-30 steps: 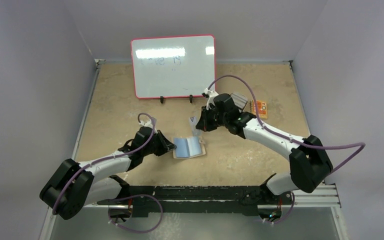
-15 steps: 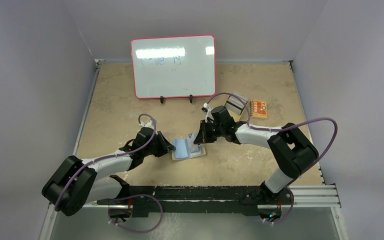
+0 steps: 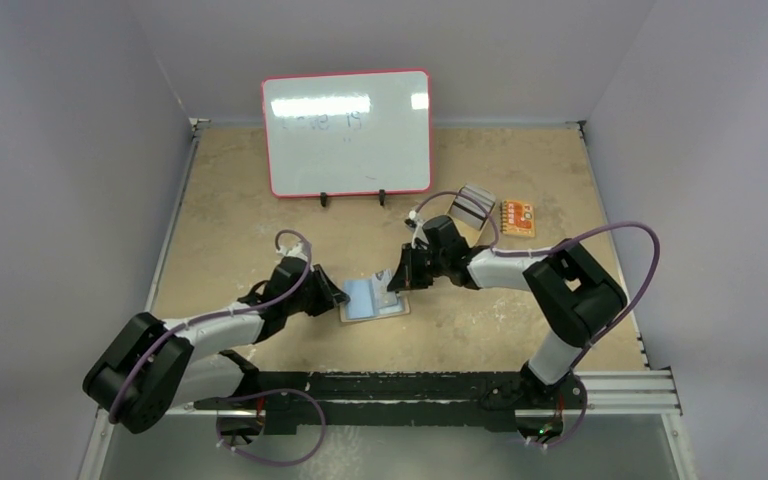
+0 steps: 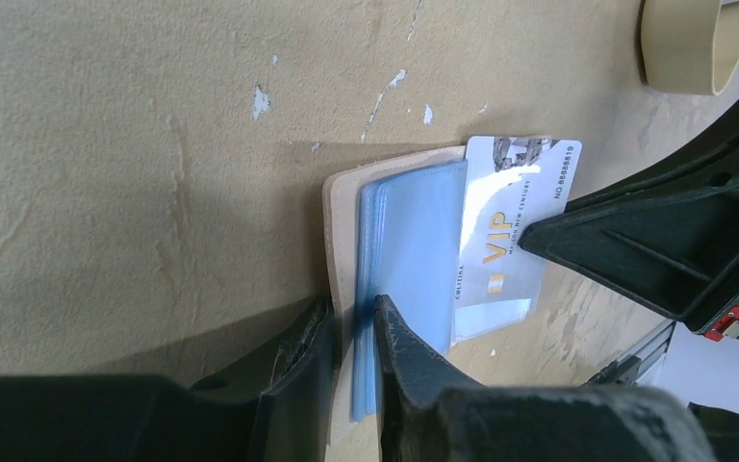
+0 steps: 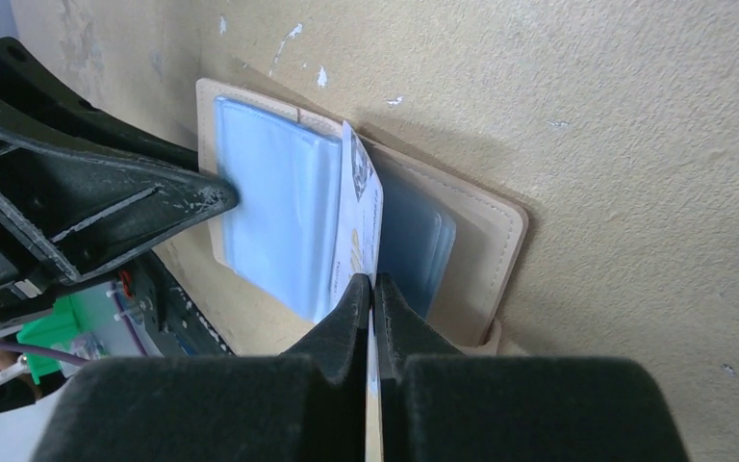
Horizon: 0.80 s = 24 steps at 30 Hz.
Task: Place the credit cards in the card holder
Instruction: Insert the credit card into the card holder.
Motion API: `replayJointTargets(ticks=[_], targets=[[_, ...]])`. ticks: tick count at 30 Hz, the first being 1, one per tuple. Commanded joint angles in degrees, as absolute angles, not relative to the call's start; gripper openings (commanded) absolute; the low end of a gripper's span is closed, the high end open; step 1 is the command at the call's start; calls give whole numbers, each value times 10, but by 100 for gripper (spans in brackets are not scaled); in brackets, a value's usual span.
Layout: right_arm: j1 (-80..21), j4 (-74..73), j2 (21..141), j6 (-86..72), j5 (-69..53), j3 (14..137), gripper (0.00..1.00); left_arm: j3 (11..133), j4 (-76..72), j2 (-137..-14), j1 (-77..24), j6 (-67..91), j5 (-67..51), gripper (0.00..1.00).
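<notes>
so the right gripper (image 5: pixel 372 281) is clamped on a credit card (image 5: pixel 361 217) going into the card holder (image 5: pixel 486 231), left gripper (image 4: pixel 354 313) sits narrow round the sleeves (image 4: pixel 414 241) (gripping? can't tell), needs a straight push imo

A tan card holder (image 4: pixel 342 226) is shown, its inner sleeves tinted a translucent pale blue. A silver-white credit card (image 4: pixel 512 231) is printed with gold "VIP" lettering and small black text. The table (image 3: pixel 240 200) is coloured a mottled sandy beige, flecked with white chips. The left gripper (image 3: pixel 338 296) and right gripper (image 3: pixel 397 282) are black, and purple cables (image 3: pixel 650 240) are seen. A whiteboard (image 3: pixel 347 130) is framed in red. More cards (image 3: pixel 472 204) are banded with black stripes, beside an orange patterned item (image 3: pixel 518 217).
</notes>
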State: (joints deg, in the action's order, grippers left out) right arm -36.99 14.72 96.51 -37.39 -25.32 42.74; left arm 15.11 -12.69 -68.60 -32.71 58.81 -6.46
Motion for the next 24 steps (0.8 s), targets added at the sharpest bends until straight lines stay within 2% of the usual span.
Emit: replayJointTargets(ticks=[1,15,20,24], targets=[[-371,123,978,-368,-234,416,0,139,-120,-668,-330,569,-41,20],[-350,131,990,-361,-232,395,0,144,-88,-631,-330,558,-41,20],[-345,126,985,-357,-229,394,0,144,-95,-632,-330,557,-46,0],[-339,121,973,-361,-246,393,0,140,-112,-641,-329,559,-51,0]])
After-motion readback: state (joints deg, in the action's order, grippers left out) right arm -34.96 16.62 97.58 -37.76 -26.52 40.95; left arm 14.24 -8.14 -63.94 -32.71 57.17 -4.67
